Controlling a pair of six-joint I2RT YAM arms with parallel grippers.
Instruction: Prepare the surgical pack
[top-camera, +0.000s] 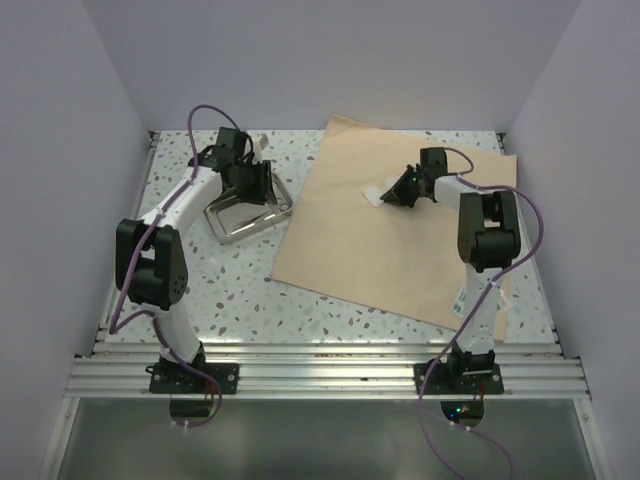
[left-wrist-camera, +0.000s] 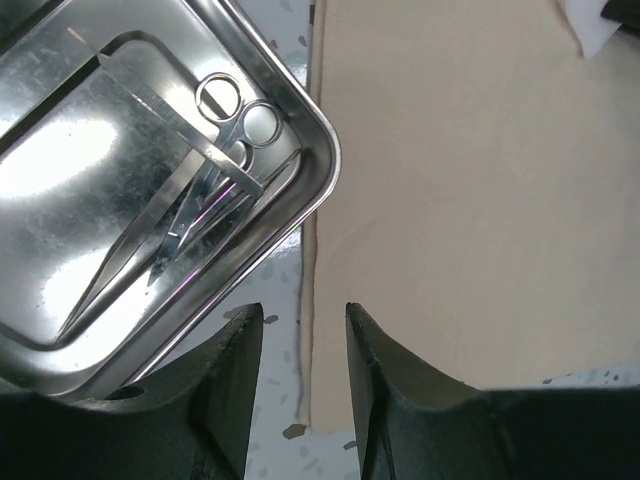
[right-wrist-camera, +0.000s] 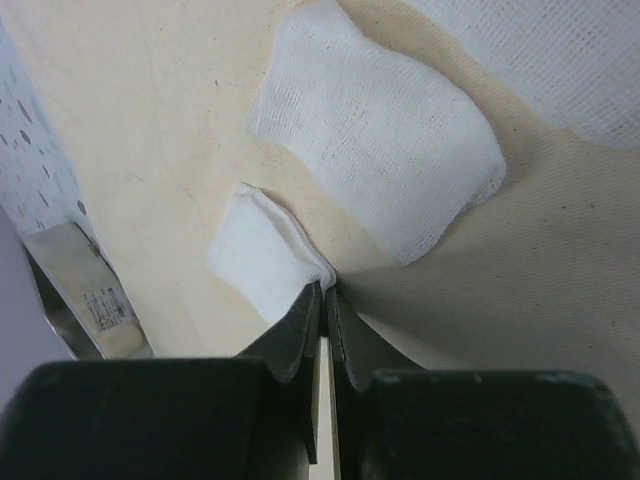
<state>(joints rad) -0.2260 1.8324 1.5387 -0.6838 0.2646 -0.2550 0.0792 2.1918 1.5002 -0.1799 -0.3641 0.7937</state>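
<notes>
With the large tan-beige wrap sheet (top-camera: 400, 235) laid flat toward the far-right corner, a small white gauze square (right-wrist-camera: 255, 255) on it is pinched by the right gripper (right-wrist-camera: 325, 292), jaws closed, likely for repositioning, while the left gripper (left-wrist-camera: 302, 318) is held open beside a corner of the shiny rectangular metal tray (left-wrist-camera: 326, 150).

Tan-beige wrap sheet (top-camera: 400, 230), white gauze squares (right-wrist-camera: 385, 135), shiny silver metal tray (left-wrist-camera: 120, 190), grey-speckled white table (top-camera: 230, 290), black grippers (left-wrist-camera: 300, 345).

Speckled table (top-camera: 250, 300), boxed in.
Pale walls (top-camera: 330, 60) on three sides, aluminium rails (top-camera: 330, 372) along the near edge, soft even light.
</notes>
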